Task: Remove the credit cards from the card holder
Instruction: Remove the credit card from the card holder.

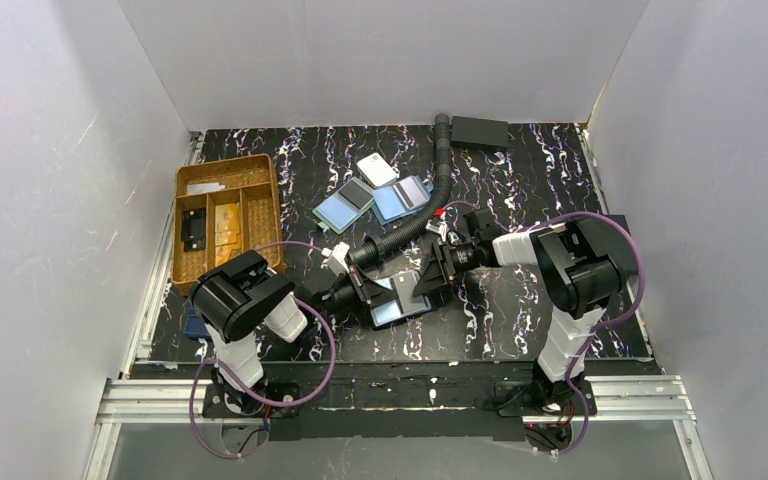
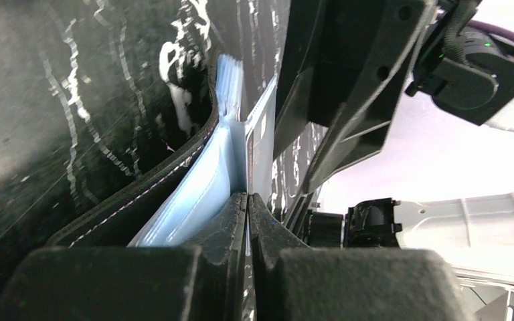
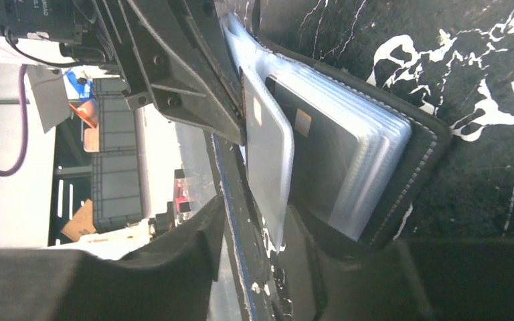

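Note:
The black card holder (image 1: 412, 306) lies open on the marbled table between both grippers. Its stitched cover (image 3: 421, 160) and stacked clear sleeves (image 3: 358, 167) fill the right wrist view. A pale light-blue credit card (image 3: 268, 160) with a small chip stands up from the sleeves. My left gripper (image 2: 248, 200) is shut on that card's edge (image 2: 260, 144), and its black fingers (image 3: 194, 100) also show in the right wrist view. My right gripper (image 3: 261, 221) is open, its jaws on either side of the card's lower end. A second, dark card (image 3: 314, 154) sits inside the sleeves.
A wooden tray (image 1: 260, 165) with compartments stands at the back left. Two blue-and-dark flat rectangles (image 1: 345, 205) (image 1: 400, 198), a white tag (image 1: 376, 168) and a black ribbed hose (image 1: 440, 180) lie behind the grippers. A black box (image 1: 480, 130) sits at the far edge.

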{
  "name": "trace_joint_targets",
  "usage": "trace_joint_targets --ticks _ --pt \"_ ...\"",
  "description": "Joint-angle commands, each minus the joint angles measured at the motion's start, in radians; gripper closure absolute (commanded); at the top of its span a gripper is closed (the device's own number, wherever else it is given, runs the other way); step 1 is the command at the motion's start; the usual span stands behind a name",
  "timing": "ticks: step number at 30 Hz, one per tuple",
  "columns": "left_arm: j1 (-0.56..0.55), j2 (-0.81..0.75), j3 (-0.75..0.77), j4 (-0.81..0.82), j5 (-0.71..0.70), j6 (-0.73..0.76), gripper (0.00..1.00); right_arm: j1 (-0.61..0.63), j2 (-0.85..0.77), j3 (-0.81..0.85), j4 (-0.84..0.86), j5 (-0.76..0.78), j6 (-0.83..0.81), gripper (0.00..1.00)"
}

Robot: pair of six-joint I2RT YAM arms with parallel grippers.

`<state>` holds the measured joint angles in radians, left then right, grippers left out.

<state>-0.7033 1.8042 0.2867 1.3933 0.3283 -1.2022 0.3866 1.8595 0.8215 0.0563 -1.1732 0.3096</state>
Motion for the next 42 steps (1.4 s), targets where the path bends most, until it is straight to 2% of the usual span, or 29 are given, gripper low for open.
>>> trace_joint_targets --ticks 1,7,10,16,25,34,42 --pt "0.007 0.0 -0.042 0.039 0.005 0.045 1.0 -0.01 -0.02 0.037 -0.055 0.001 -0.074 0.51" --pt "0.021 0.007 -0.064 0.039 0.023 0.063 1.0 -0.023 -0.01 0.047 -0.109 0.034 -0.106 0.49" --pt "0.025 -0.021 -0.077 0.037 0.039 0.097 1.0 -0.031 -0.008 0.073 -0.19 0.057 -0.175 0.48" --pt "0.028 -0.089 -0.099 -0.003 0.09 0.207 1.0 -0.052 -0.041 0.111 -0.306 0.079 -0.342 0.3" --pt "0.026 -0.251 -0.107 -0.116 0.154 0.374 1.0 -0.052 -0.068 0.129 -0.386 0.122 -0.519 0.19" --pt "0.025 -0.386 -0.118 -0.167 0.228 0.492 1.0 -0.025 -0.071 0.114 -0.387 0.125 -0.602 0.17" --pt "-0.006 -0.384 -0.089 -0.183 0.277 0.522 1.0 0.005 -0.103 0.068 -0.309 0.089 -0.61 0.17"
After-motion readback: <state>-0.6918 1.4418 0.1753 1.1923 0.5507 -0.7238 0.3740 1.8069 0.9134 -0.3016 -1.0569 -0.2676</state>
